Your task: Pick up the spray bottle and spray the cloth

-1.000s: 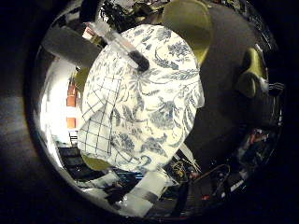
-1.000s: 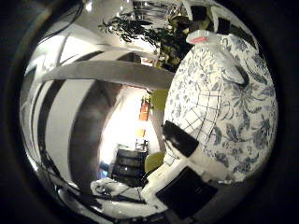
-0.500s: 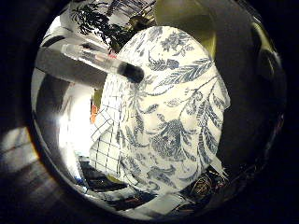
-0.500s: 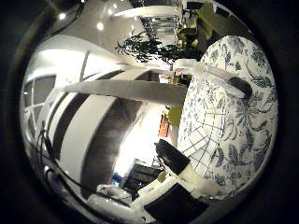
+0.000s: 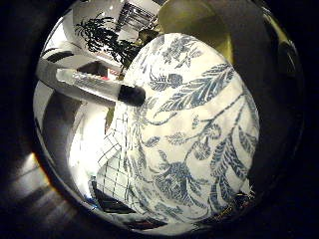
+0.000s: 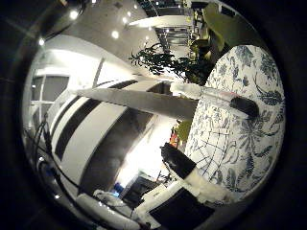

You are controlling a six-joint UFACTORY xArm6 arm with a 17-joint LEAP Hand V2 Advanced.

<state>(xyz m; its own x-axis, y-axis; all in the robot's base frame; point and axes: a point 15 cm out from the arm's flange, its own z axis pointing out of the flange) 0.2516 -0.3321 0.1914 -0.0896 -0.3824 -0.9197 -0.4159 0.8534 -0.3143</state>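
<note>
Here the hand [image 6: 192, 177] faces a round table [image 5: 199, 144] under a blue-and-white floral tablecloth, close to the palm; its fingers reach out straight, grasping nothing. A spray bottle shows; a checked cloth [image 5: 113, 164] lies at the table's edge, with a leafy plant [image 6: 163, 60] and ceiling lights beyond

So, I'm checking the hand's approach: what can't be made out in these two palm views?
Checked cloth: one end lost in the dark by the little finger view's rim.
Table under the floral tablecloth: wholly covered.
</note>
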